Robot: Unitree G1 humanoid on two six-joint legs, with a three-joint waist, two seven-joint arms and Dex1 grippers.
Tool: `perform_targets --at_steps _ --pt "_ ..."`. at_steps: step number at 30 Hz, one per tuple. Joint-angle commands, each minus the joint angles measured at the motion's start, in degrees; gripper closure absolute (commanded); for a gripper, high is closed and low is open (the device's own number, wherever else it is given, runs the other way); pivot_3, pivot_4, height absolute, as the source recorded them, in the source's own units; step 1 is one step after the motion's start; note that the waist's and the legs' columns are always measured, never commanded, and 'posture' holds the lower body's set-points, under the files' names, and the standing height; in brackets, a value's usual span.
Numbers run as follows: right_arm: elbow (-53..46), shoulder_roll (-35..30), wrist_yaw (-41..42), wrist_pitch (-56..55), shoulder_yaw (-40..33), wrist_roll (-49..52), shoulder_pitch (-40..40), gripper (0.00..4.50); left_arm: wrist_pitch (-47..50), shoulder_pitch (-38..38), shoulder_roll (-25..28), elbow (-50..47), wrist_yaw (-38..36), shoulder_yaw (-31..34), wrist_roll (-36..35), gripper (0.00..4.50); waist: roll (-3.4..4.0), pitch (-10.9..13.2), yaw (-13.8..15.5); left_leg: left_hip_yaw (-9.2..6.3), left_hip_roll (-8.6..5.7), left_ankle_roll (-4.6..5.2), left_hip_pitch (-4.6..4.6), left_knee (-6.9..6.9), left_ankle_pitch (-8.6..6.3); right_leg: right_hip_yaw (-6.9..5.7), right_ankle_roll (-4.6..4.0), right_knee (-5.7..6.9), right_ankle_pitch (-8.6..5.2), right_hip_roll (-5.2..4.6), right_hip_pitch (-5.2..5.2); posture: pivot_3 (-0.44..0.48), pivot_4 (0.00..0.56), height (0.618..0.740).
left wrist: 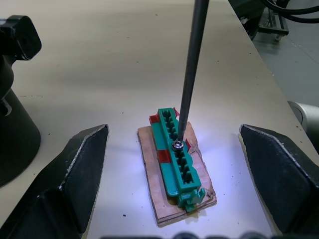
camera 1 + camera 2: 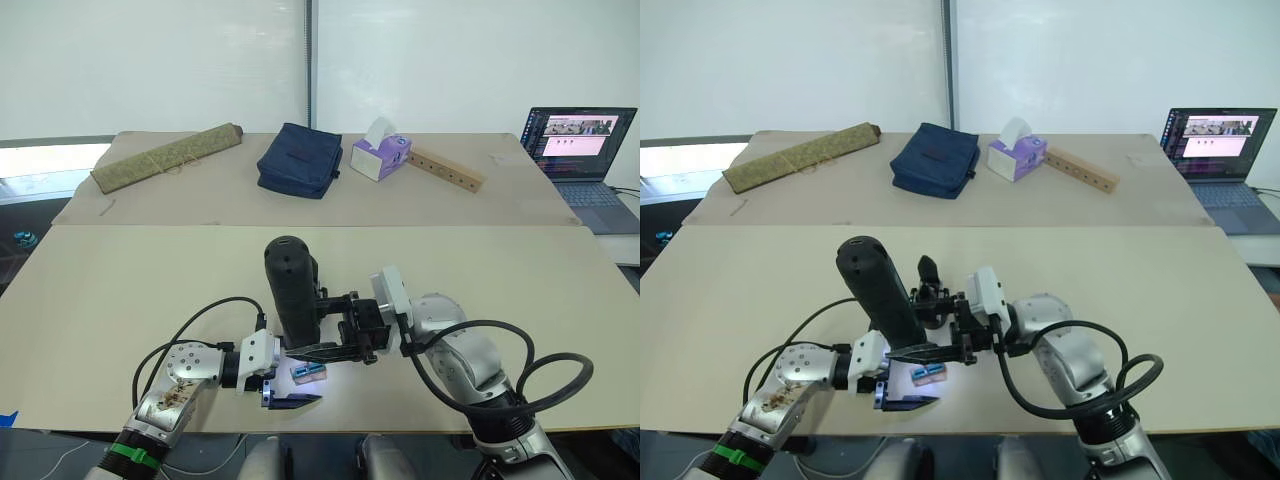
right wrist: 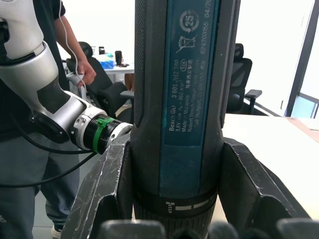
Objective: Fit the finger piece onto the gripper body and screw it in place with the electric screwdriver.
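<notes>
1. The right gripper (image 2: pixel 352 330) is clamped on the electric screwdriver (image 2: pixel 292 288), which stands almost upright.
2. Its bit touches a screw in the green block (image 1: pixel 177 154) on the table (image 2: pixel 120 290).
3. The left gripper (image 1: pixel 184 174) has its fingers apart, one on each side of the block.
4. The gripper body (image 2: pixel 928 275) stands just left of the screwdriver.

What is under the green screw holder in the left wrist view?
The green screw holder, with red patches on its sides, sits on a thin brown board on the table. The board's middle is covered.
</notes>
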Motion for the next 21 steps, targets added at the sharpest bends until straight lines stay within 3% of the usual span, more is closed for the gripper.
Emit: perform_targets --at_steps 1,21 --pt "-1.06 0.7 0.1 -2.2 -0.33 0.34 -1.27 2.57 0.97 1.2 0.5 1.3 0.29 -0.87 1.2 0.04 0.0 0.0 -0.01 0.0 0.0 0.0 0.0 0.0 0.0 0.0 0.0 0.0 0.0 0.0 0.0 0.0 0.15 0.74" --pt "-0.56 0.93 0.13 -1.93 -0.3 0.04 -1.54 2.57 0.78 1.54 0.39 1.49 0.49 -0.94 1.3 0.04 0.02 -0.02 -0.02 0.0 0.0 0.0 0.03 0.0 0.0 0.0 0.0 0.0 0.0 0.0 0.02 0.0 0.15 0.74"
